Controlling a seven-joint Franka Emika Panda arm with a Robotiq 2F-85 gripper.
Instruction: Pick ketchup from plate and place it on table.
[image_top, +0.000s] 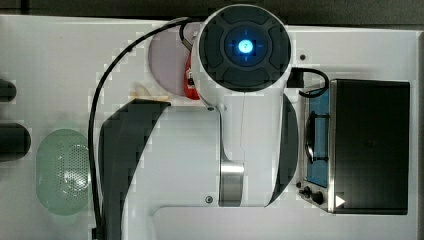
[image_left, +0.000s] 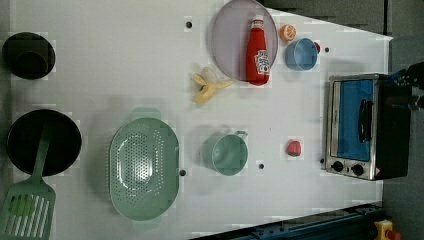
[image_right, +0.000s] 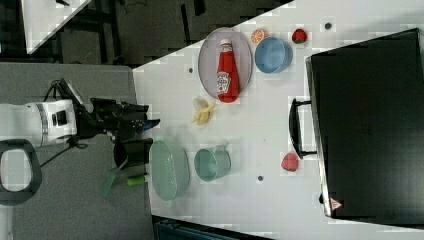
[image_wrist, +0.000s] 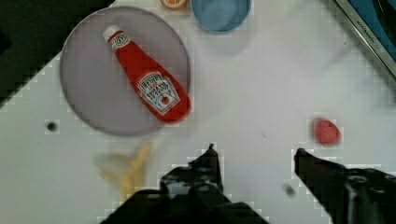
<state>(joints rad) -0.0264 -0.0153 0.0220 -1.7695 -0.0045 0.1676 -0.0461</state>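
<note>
Ketchup, a slim red plastic squeeze bottle (image_wrist: 148, 84), looks light and slick; we'd grip its midsection, our pincer (image_wrist: 256, 154) wide, empty.

— From my seat, what crowds the ketchup (image_left: 258, 52)?

— In the left view it lies on the plate (image_left: 227, 35), base over the rim. Just to the left view's right sit an orange piece (image_left: 287, 32) and a blue bowl (image_left: 301, 54); a banana (image_left: 209, 86) lies just off the plate below.

— Any bare table (image_left: 115, 65)?

— Plenty to the left view's left of the plate, and a strip between the banana, the green cup (image_left: 227, 152) and the toaster oven (image_left: 362, 125). I see my gripper (image_wrist: 254, 156) spread apart, nothing between the fingers.
</note>
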